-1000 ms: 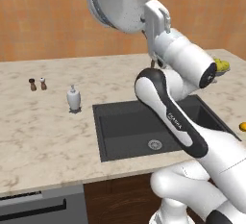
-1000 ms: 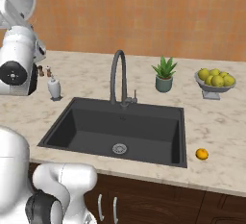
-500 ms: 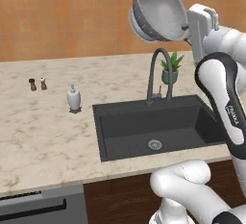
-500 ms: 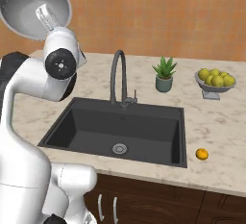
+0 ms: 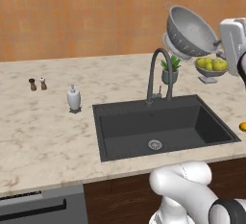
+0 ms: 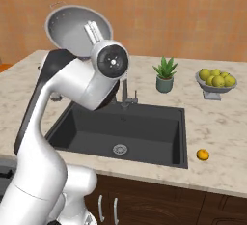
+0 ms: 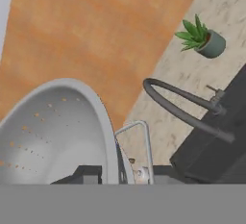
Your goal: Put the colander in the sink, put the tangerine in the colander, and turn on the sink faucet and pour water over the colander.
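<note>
Silver-grey metal up in the air: the colander (image 5: 190, 31) is held high above the worktop (image 5: 43, 131), tipped on its side so its pierced inside faces the left base camera. It hangs over the back right of the sink (image 5: 158, 124), above the small potted plant (image 5: 169, 69) and just beside the grey fruit bowl of lemons (image 5: 211, 67) as that view has it. The end effector (image 7: 111, 172) is clamped on the colander's rim, and the hand view has the rim (image 7: 108, 136) running straight down between the dark fingertips, with a thin wire handle loop (image 7: 139, 141) just to the side. From the right base view the colander (image 6: 72, 28) sits above the arm's round wrist joint, its bowl turned towards the camera.

Down below, the sink is dark and bare, its silver drain (image 6: 119, 148) showing in the middle of the floor. The sink faucet (image 5: 158, 74) stands at the back edge, gooseneck arched over the basin; in the hand view its spout (image 7: 185, 105) curves across the frame. The tangerine (image 6: 203, 155) lies on the worktop just off the sink's right front corner, well apart from the colander. Over on the left, a white soap dispenser (image 5: 73, 98) stands near the sink's left edge, and two small shakers (image 5: 37, 84) stand farther left again.
</note>
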